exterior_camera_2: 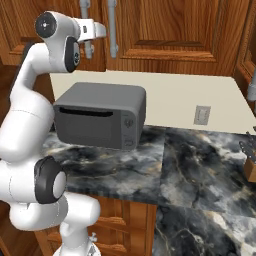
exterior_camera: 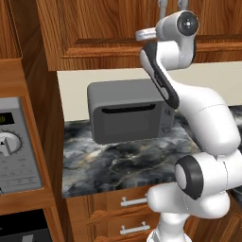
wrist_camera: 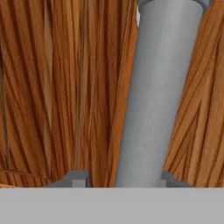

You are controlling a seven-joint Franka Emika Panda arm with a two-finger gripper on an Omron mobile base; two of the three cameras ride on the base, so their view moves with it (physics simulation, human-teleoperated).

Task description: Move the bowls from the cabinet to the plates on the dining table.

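At the wall cabinet point(exterior_camera_2: 170, 35) above the counter, arm reaches up w/ gripper point(wrist_camera: 119, 178) right at one of the long silver bar handles point(wrist_camera: 159, 92). Hand view: handle runs as a thick grey bar from top to bottom, slightly tilted, reddish-brown door wood grain behind it. Two finger tips point(wrist_camera: 74, 178) stand apart, one on each side of the bar's lower end; the right one is just beside the bar edge, the left one has a strip of wood showing between it and the bar. Contact w/ handle: can't tell, prob. not clamped on both sides.

Right base view: hand sits up at the cabinet doors, two silver handles point(exterior_camera_2: 112, 27) hang vertical side by side near the top, doors look shut. Left base view: wrist is at the cabinet's lower edge, handle ends peek just above it at the frame top.

Below: grey toaster oven point(exterior_camera_2: 100, 116) sits on the marbled counter point(exterior_camera_2: 200, 165), against the cream backsplash. Wooden drawers point(exterior_camera: 127, 212) w/ short silver handles under the counter. Wall outlet point(exterior_camera_2: 202, 115) on backsplash to the right of the oven. Oven control panel point(exterior_camera: 14, 146) w/ dial at left edge of left base view. Brown knife block point(exterior_camera_2: 250, 167) at far right edge of counter, partly cut off.
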